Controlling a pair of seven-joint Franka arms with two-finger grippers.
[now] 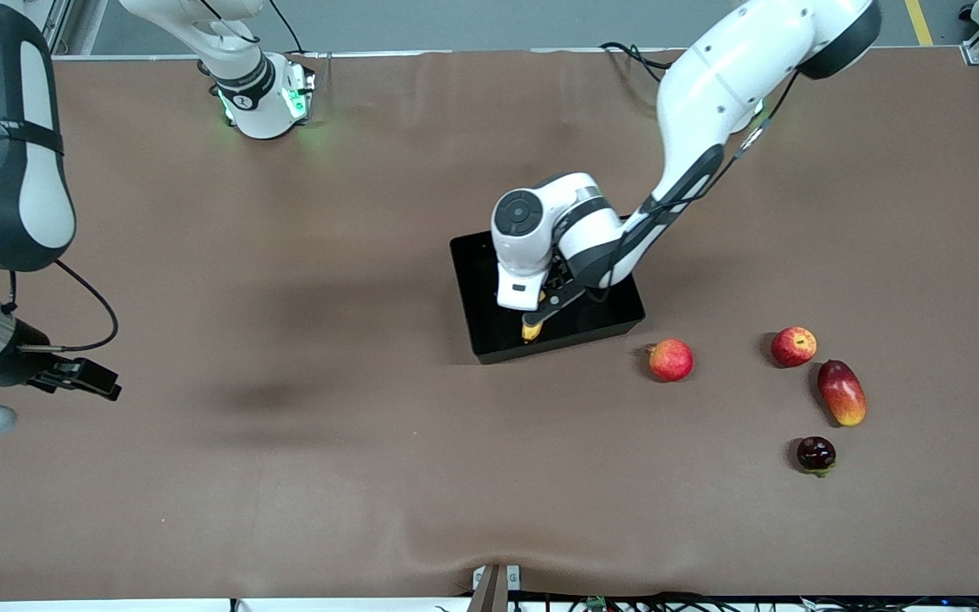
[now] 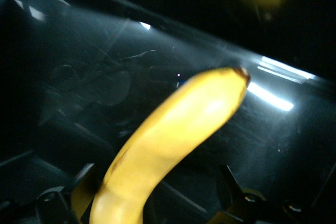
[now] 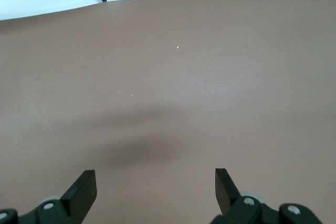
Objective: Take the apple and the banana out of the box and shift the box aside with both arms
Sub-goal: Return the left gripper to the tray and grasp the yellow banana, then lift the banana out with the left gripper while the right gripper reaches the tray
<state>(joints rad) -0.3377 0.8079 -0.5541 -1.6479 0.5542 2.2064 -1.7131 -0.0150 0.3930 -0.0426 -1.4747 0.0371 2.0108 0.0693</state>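
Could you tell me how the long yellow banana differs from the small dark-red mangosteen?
The long yellow banana is curved and bright; the small dark-red mangosteen is round and nearly maroon. The banana is inside the glossy black plastic box, between the left gripper's open jaws; the mangosteen sits on the brown table, nearer the camera.

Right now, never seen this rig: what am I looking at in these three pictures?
Two robot arms work at a brown table. The wide picture looks down from across it; the other two come from a camera on each wrist. The left end effector is down in the black bin, open, fingers either side of the banana, not clamping it. The right end effector waits open over the table. Toward the left arm's end lie a pinkish pomegranate, an apple, a mango and a dark-red mangosteen.
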